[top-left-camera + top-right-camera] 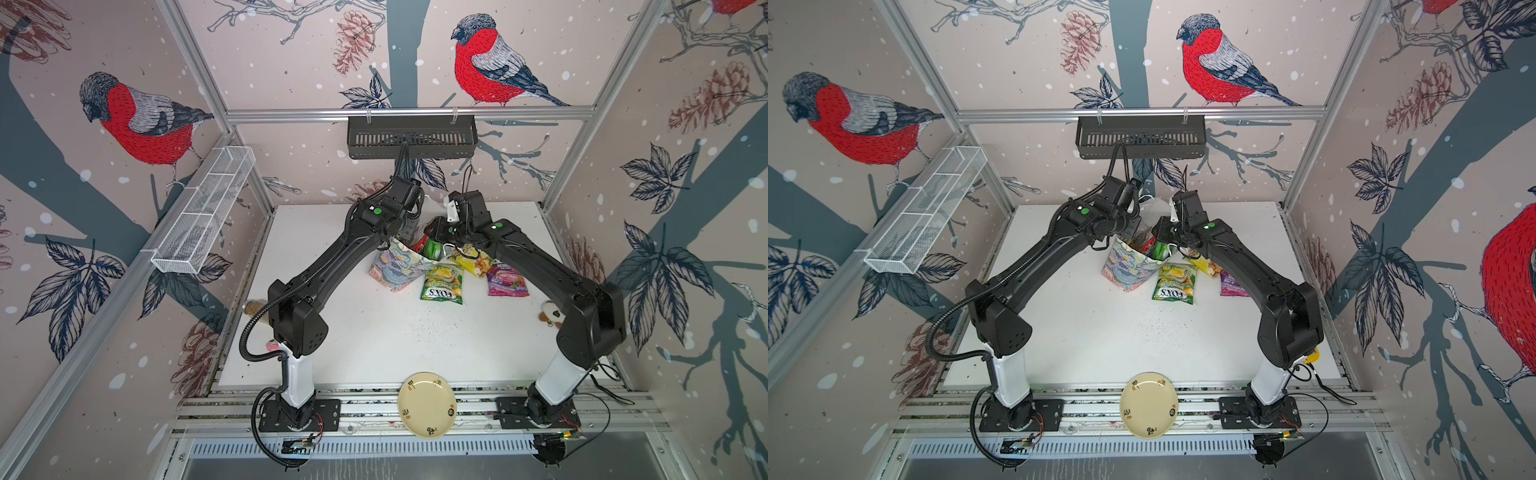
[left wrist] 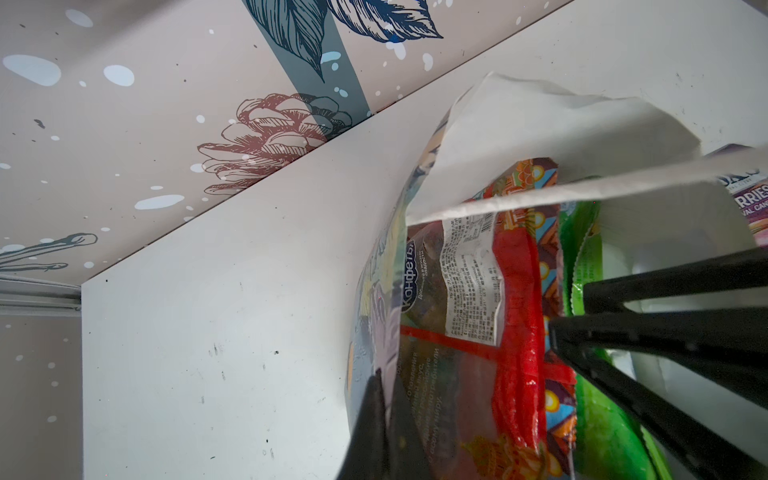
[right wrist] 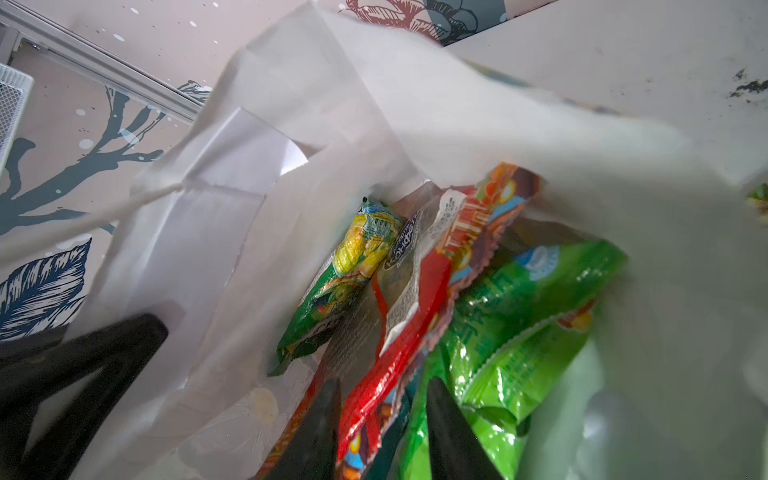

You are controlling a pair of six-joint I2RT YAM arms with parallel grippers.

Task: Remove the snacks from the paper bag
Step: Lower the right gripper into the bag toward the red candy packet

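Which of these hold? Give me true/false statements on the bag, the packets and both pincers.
1. The paper bag is empty. False: a red packet and green packets are inside.
2. A green FOX'S packet, a yellow packet and a purple packet lie outside the bag. True.
3. The left pincer is open. False: it is shut on the bag's wall.
4. The red packet sits between the right pincer's fingers. True.

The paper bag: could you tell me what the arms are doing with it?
The left gripper pinches the paper bag's rim. The right gripper reaches inside, fingers either side of the red packet; any grip is unclear. A green FOX'S packet, a yellow packet and a purple packet lie on the table.
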